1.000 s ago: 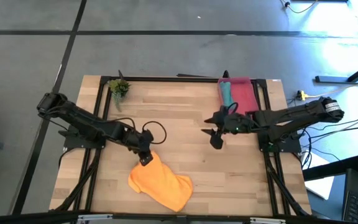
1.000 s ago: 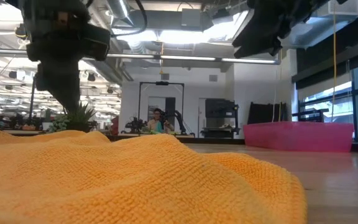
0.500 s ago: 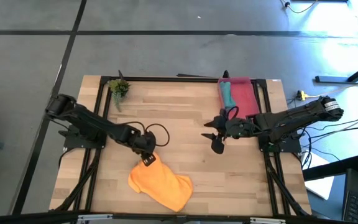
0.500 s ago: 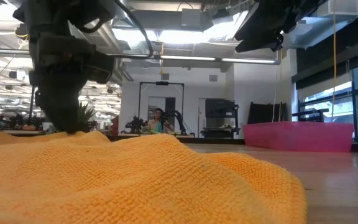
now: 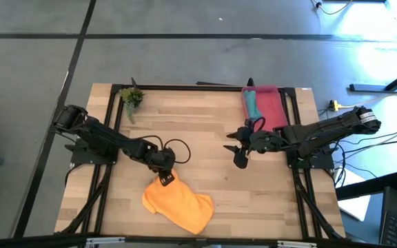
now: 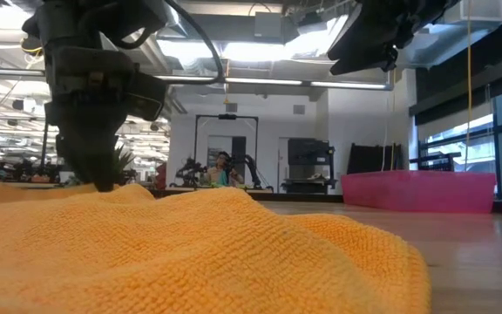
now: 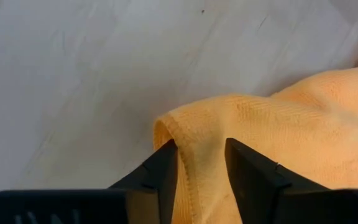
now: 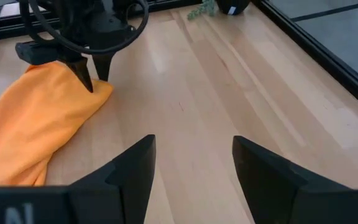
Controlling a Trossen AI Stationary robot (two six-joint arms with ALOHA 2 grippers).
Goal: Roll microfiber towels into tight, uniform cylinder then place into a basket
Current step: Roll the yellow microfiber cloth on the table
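Orange towel: the orange microfiber towel (image 5: 178, 205) lies crumpled and unrolled on the wooden table (image 5: 205, 138), near its front edge and left of centre.
Long axis: in the high view it runs slantwise, from a raised corner at the back-left down to a wider end at the front-right.
Left gripper: the left gripper (image 5: 164, 180) sits right on that back-left corner; the left wrist view shows its fingers (image 7: 166, 168) narrowly parted with a fold of the orange hem between them, closing but not yet pinching the cloth.
Which way: the rest of the towel stretches away from this gripper toward the front-right, so any pull or fold would likely start from this corner.
Right gripper: the right gripper (image 5: 238, 153) hangs over mid-table with its jaws spread and holding nothing, well apart from the orange towel.
Nearer arm: the left, plainly.
Teal towel: the teal towel (image 5: 251, 103) already lies rolled along the left side of the pink basket (image 5: 271, 103).
Basket: at the back-right of the table, well away from the orange towel and closer to the right arm.
Plant: a small green plant (image 5: 131, 96) stands at the back-left corner.
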